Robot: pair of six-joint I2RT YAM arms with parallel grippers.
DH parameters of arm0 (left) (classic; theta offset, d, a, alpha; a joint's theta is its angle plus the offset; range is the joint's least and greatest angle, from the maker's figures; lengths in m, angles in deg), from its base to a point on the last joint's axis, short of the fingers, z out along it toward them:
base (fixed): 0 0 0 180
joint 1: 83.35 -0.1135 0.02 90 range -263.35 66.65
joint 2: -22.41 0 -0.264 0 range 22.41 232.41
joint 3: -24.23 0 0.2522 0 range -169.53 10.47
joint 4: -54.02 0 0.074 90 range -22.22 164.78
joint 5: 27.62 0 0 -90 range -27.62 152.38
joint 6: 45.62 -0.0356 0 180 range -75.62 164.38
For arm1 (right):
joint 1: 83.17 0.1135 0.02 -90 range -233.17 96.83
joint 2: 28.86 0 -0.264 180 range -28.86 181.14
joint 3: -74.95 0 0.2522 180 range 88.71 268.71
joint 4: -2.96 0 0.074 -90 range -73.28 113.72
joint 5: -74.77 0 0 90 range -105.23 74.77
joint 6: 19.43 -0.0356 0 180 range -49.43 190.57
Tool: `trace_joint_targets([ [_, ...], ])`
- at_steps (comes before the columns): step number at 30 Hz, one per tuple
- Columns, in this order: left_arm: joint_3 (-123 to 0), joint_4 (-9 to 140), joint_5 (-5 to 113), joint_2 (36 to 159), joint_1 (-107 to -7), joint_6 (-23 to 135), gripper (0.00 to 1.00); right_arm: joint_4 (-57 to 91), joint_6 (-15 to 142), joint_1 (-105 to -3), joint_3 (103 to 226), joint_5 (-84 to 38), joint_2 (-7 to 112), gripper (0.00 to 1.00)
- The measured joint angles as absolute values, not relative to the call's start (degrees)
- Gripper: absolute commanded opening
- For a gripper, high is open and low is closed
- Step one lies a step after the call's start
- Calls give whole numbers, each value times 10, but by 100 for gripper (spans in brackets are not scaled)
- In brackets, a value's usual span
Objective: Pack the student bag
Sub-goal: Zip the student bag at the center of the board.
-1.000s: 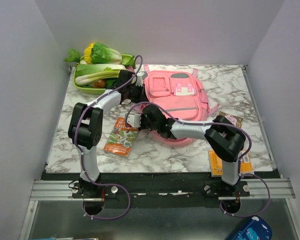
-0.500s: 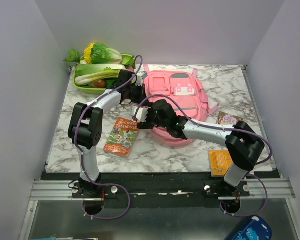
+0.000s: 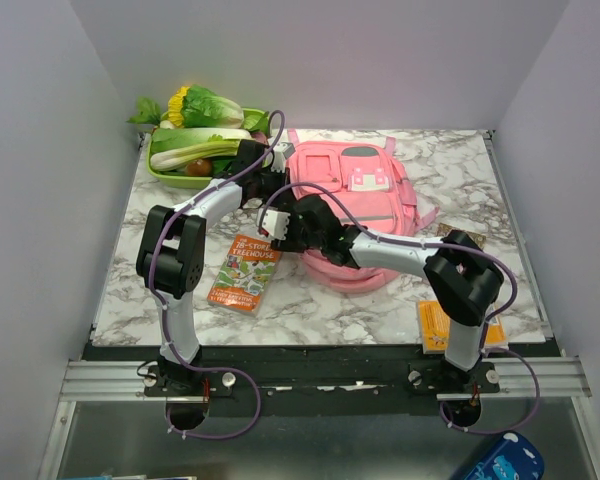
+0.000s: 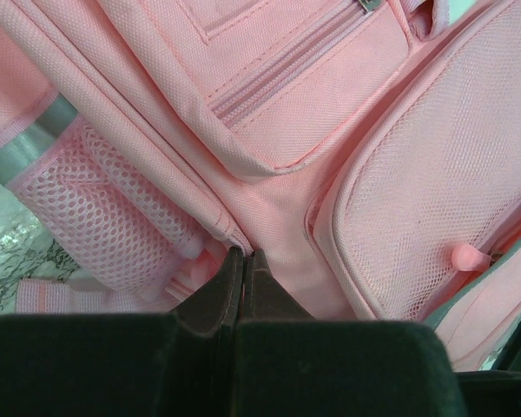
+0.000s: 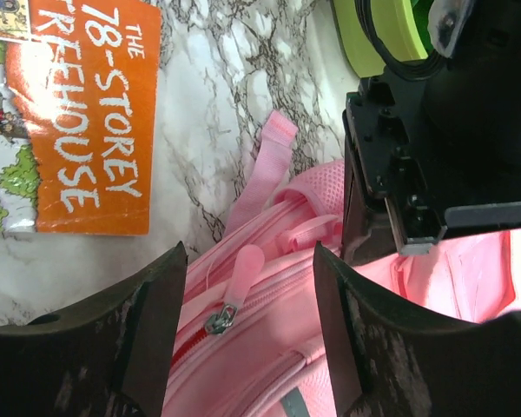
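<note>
Left fingers (image 4: pixel 213 295) clamp a side seam of the student bag (image 4: pixel 278 200); right fingers (image 5: pixel 156 321) stand open astride its zip pull (image 5: pixel 241 268).

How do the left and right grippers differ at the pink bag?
The left gripper is shut, pinching a fabric edge of the student bag. The right gripper is open, its fingers astride a zipper pull, not holding it. Both are at the same edge of the bag.

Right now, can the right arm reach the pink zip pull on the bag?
Probably yes. The right gripper is open with the zip pull between its fingers, nothing covering it. The left gripper, shut on the student bag beside it, leaves that gap free.
</note>
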State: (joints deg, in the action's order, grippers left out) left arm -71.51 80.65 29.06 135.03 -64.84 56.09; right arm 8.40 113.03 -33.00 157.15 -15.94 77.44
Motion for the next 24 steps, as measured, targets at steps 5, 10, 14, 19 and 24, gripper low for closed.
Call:
trace_joint_targets([
  [5,-715,807,290,1350,-648,563,0,98,1129,-330,1601,-148,802,51],
  [10,-715,807,289,1350,-648,564,0,139,1124,-330,1670,-104,845,45],
  [14,-716,807,286,1350,-648,565,0,170,1119,-330,1683,-89,854,45],
  [19,-716,808,284,1350,-648,564,0,188,1103,-330,1683,-86,854,51],
  [24,-716,809,283,1350,-648,564,0,208,1079,-330,1683,-88,853,61],
])
